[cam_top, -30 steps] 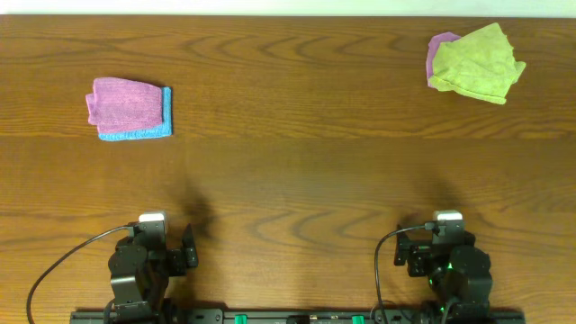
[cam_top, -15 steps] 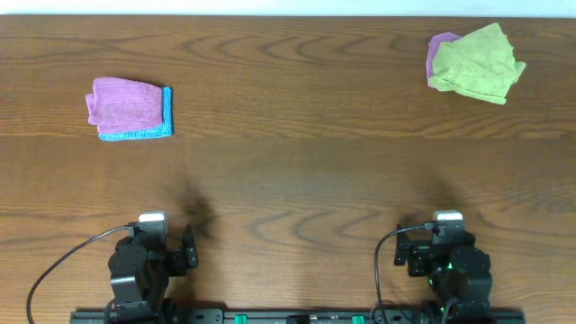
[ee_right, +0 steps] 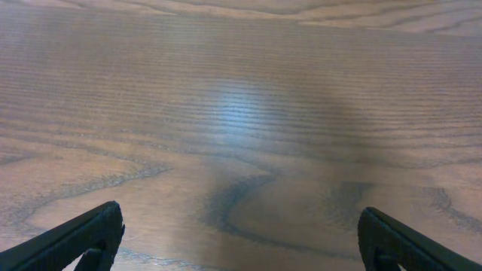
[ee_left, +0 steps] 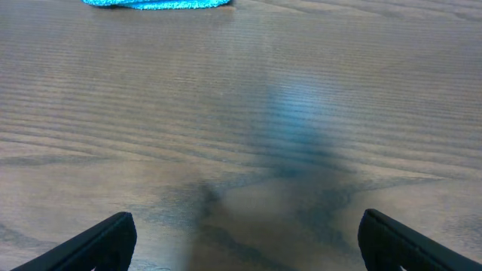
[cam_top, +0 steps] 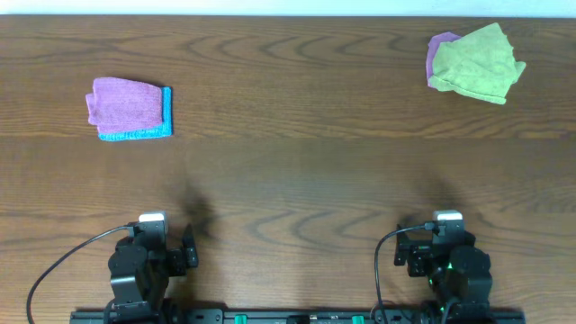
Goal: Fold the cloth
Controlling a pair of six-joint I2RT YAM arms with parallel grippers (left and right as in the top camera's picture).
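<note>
A folded purple cloth (cam_top: 126, 102) lies on a folded blue cloth (cam_top: 166, 112) at the far left of the wooden table (cam_top: 288, 171). A strip of the blue cloth (ee_left: 158, 3) shows at the top of the left wrist view. A crumpled yellow-green cloth (cam_top: 479, 63) lies over a purple cloth (cam_top: 439, 47) at the far right. My left gripper (cam_top: 171, 245) sits at the near left edge, open and empty, fingers wide in its wrist view (ee_left: 245, 245). My right gripper (cam_top: 432, 241) sits at the near right edge, open and empty (ee_right: 241, 245).
Both arms' bases and cables sit along the near table edge on a black rail (cam_top: 297, 317). Bare wood lies between the grippers and the cloths.
</note>
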